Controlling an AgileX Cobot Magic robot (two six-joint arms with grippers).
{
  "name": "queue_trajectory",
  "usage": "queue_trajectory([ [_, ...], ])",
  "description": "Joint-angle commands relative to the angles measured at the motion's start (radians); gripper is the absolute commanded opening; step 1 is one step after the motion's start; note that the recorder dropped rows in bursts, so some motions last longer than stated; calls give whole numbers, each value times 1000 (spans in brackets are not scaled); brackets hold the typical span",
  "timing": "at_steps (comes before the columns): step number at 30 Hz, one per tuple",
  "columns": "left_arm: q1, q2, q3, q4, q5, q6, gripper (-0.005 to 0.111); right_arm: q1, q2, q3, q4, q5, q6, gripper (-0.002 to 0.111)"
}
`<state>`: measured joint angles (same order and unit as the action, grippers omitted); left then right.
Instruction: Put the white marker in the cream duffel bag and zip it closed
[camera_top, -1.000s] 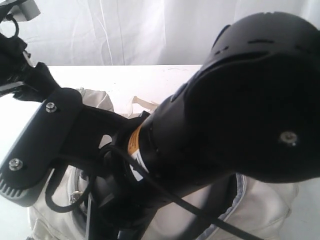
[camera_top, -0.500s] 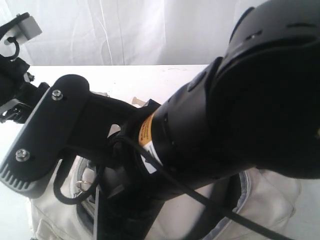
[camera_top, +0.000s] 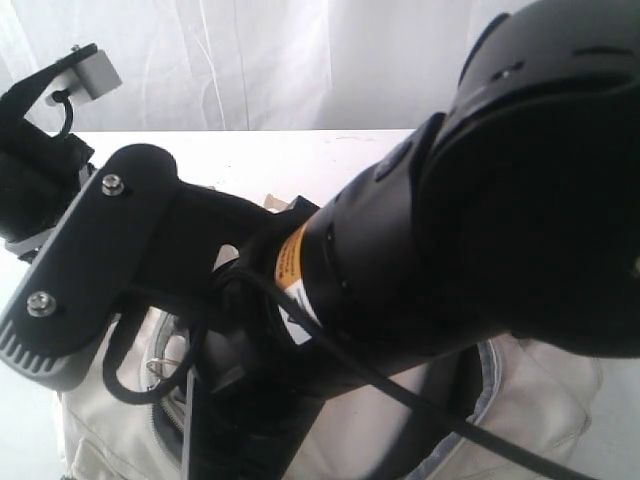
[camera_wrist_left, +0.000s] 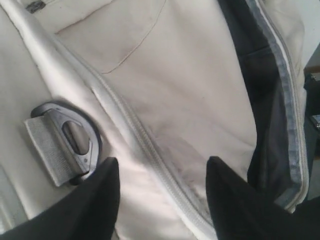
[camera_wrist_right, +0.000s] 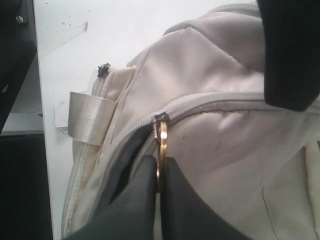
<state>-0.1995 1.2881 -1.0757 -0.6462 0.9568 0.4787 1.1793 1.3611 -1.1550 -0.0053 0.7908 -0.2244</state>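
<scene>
The cream duffel bag (camera_top: 540, 400) lies on the white table, mostly hidden behind my right arm (camera_top: 450, 230) in the exterior view. My right gripper (camera_wrist_right: 160, 162) is shut on the brass pull ring (camera_wrist_right: 161, 145) of the bag's zip slider (camera_wrist_right: 160, 118), where the dark opening (camera_wrist_right: 125, 165) begins. My left gripper (camera_wrist_left: 161, 165) stands open just above the bag's cream fabric (camera_wrist_left: 175, 90), straddling a zip line, with nothing between its fingers. A black strap ring (camera_wrist_left: 75, 135) lies beside one finger. The white marker is out of view.
My left arm (camera_top: 40, 160) reaches in from the far left of the exterior view. A pale webbing loop (camera_wrist_right: 92, 117) sticks out at the bag's end over the white table (camera_wrist_right: 75, 50). The bag's dark lining (camera_wrist_left: 265, 100) shows along the open grey zip.
My right arm has shifted up and to the right in the exterior view, showing more of the bag below. The left arm at the far left has come down a little.
</scene>
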Motion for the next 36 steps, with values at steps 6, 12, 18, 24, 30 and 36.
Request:
queue_trajectory([
  [6,-36,-7,59,26,-52,-33,56,5,-12,-11,-11,-34,7,0],
  [12,-36,-7,92,13,-91,-35,56,5,-12,-11,-11,-37,7,0],
  [18,-36,-7,92,-58,-100,-14,56,5,-12,-11,-11,-37,7,0],
  [24,-47,-4,97,-61,-116,-14,56,5,-12,-11,-9,-49,7,0],
  [30,-87,31,120,-47,-177,-38,56,5,-12,-11,-9,-59,7,0],
  [36,-91,30,120,-24,-206,-48,23,5,-12,-11,-9,-59,7,0],
])
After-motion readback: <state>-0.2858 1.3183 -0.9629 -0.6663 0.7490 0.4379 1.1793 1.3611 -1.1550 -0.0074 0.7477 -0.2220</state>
